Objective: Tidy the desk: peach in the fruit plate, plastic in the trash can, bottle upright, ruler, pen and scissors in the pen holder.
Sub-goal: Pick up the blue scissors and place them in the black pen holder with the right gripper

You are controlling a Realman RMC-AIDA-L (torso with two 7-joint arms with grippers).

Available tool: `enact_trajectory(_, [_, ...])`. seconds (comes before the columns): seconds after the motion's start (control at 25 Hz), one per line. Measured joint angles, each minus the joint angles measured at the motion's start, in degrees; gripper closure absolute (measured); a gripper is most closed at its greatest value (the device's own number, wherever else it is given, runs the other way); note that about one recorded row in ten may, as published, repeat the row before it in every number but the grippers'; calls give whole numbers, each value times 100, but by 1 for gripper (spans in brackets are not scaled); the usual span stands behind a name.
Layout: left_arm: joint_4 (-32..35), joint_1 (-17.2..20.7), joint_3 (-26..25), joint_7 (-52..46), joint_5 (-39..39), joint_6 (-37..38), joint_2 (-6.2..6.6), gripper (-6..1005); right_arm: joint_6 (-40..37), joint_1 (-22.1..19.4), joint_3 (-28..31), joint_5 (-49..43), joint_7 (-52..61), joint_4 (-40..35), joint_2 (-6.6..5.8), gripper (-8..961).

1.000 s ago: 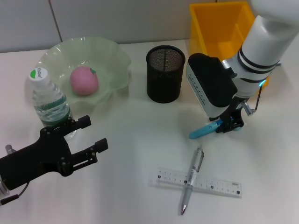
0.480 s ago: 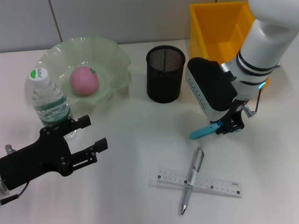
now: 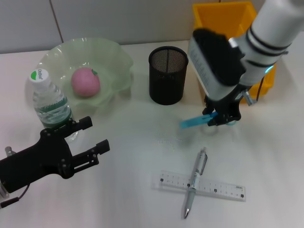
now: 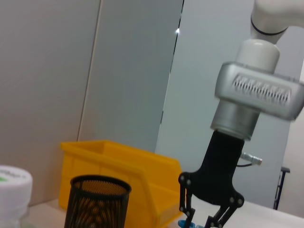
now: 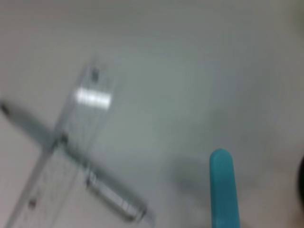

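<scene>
Scissors: the blue-handled scissors [image 3: 195,121] hang clear of the table, gripped near the middle, the blue sheathed tip pointing toward the robot's left and slightly down; a faint shadow lies on the white table [image 3: 142,199] beneath them. In the right wrist view the blue tip [image 5: 223,187] shows over the table.
Right gripper: the right gripper [image 3: 221,118] is clamped on the scissors, in front of the yellow bin and just to the right of the pen holder; the left wrist view shows it from the side [image 4: 209,219], black fingers pointing down.
Pen holder: a black mesh cup [image 3: 167,75], upright, behind and to the left of the held scissors, apart from them.
Pen: a silver pen [image 3: 195,183] lies across the ruler, near the front edge, well in front of the gripper.
Ruler: a clear ruler [image 3: 223,188] lies flat under the pen, the two crossing.
Trash can: a yellow bin [image 3: 222,28] at the far right, partly hidden by the right arm.
Peach: a pink peach [image 3: 85,81] sits in the pale green fruit plate [image 3: 114,57] at the far left.
Bottle: a water bottle [image 3: 50,104] with a white cap stands upright just in front of the plate.
Left gripper: the left gripper [image 3: 92,137], black, hovers well above the table at the front left, just beside the bottle, fingers spread apart and holding nothing.
</scene>
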Motion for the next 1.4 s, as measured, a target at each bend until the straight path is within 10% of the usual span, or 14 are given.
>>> enact_trajectory(0.56, [39, -15, 0, 72, -186, 125, 8, 217, -899, -1506, 2115, 2913, 138, -1444, -45, 718])
enact_trajectory(0.92, [17, -189, 0, 282, -206, 81, 9, 217, -559, -2586, 2224, 5279, 80, -496, -8, 717])
enact_trajectory(1.4, [-13, -296, 41, 516, -205, -25, -1, 217, -270, -2681, 2226, 6173, -784, 795, 13, 717])
